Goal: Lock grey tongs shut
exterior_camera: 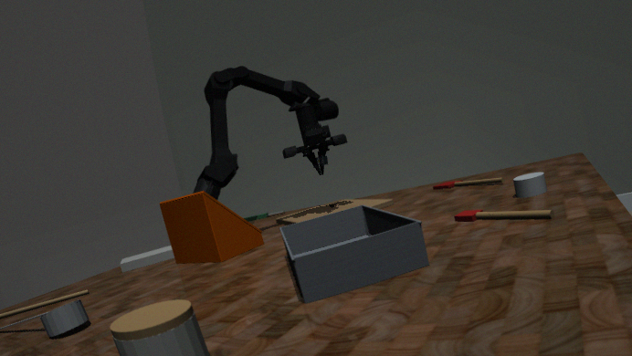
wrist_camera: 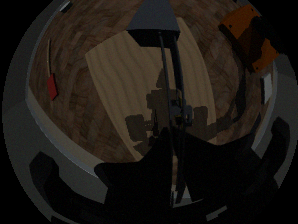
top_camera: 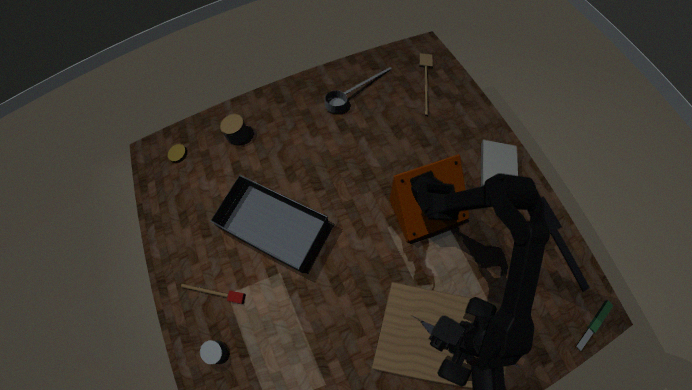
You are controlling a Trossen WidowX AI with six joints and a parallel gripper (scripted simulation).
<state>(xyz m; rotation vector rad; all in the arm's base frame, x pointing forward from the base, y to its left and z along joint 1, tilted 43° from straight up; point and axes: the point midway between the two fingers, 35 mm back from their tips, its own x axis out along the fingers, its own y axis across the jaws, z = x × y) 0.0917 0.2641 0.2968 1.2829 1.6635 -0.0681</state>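
The roasting tin [top_camera: 277, 225] [exterior_camera: 365, 262] stands empty. My gripper [exterior_camera: 321, 171] [wrist_camera: 168, 130] is shut on the grey tongs [wrist_camera: 154, 17], high above the wooden board [top_camera: 400, 345] [exterior_camera: 379, 202] [wrist_camera: 107, 65]. In the wrist view the tongs' grey hinge block is at the top, and the two thin arms run down between my fingers, close together with a narrow gap. In the top view only a small grey part shows left of the gripper; the arm hides the rest. Which way the tips tilt and whether the lock holds cannot be told.
An orange wedge block [top_camera: 412, 222] [exterior_camera: 192, 233] stands beyond the board. A white block [top_camera: 500, 160] and a green-handled tool [top_camera: 601, 316] lie near the table's right edge. A red-headed tool [top_camera: 236, 297] and a white cylinder [top_camera: 212, 352] are left of the board.
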